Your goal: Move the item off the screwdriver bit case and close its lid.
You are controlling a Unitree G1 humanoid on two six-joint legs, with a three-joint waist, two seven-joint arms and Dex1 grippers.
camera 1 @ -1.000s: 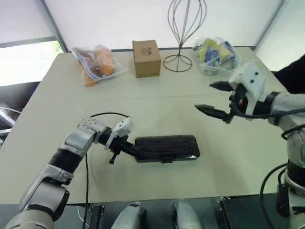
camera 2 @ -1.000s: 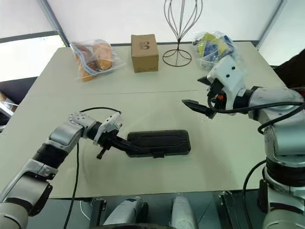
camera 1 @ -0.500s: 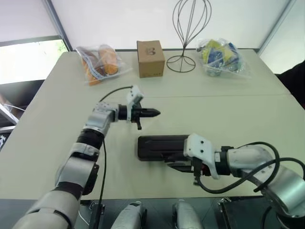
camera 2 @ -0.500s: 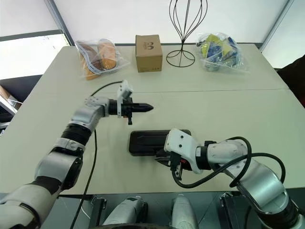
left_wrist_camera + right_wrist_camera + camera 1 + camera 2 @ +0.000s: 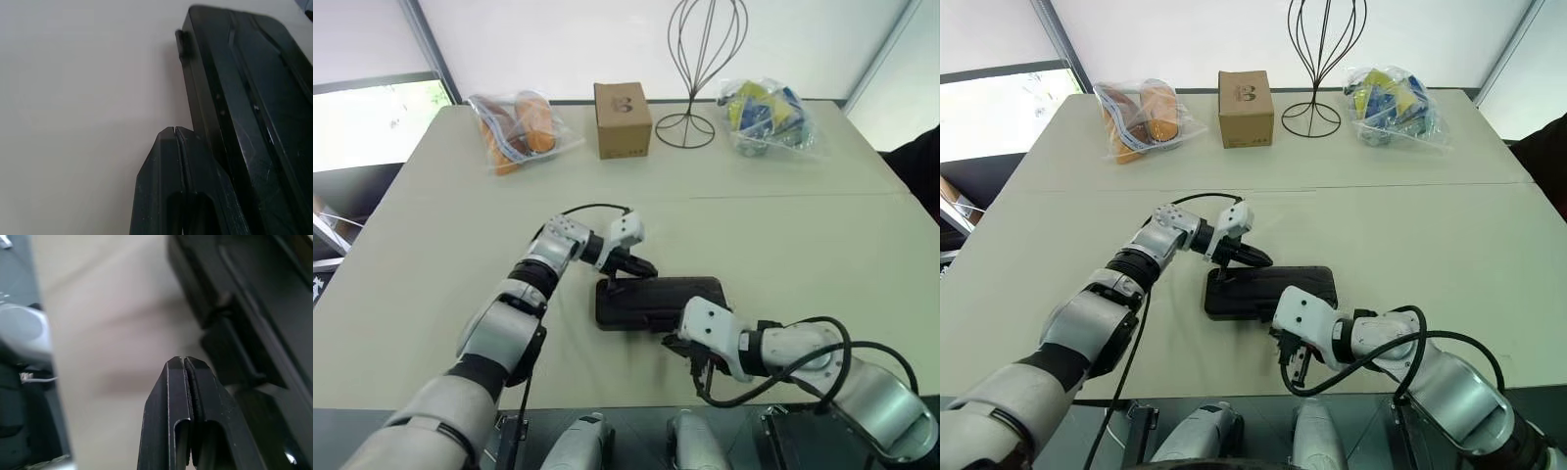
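Beige table point(image 5: 431, 225) seen from above, with dark case point(image 5: 658, 303) lying flat just below frame centre, lid point(image 5: 1273, 286) down over it and small black latch tab point(image 5: 230, 352) on the long edge nearer the bottom of the frame. Left gripper point(image 5: 647, 267) at the case's upper left corner, fingers point(image 5: 168, 166) pressed together with no gap and nothing between them, tips against or just beside the far long edge; contact not certain. Right gripper point(image 5: 1296, 371) at the lower edge of the case, near the latch tab, fingers point(image 5: 183, 391) likewise pressed together and empty, tips just off the case's side over bare table. Black cable point(image 5: 578, 211) looping from the left wrist above the case. Along the top of the frame, well apart from the case: clear bag of orange items point(image 5: 514, 129) at upper left, brown cardboard box point(image 5: 622, 119) beside it, black wire stand point(image 5: 690, 88) at upper centre, and clear bag of yellow and blue items point(image 5: 766, 116) at upper right. Nothing resting on the lid.
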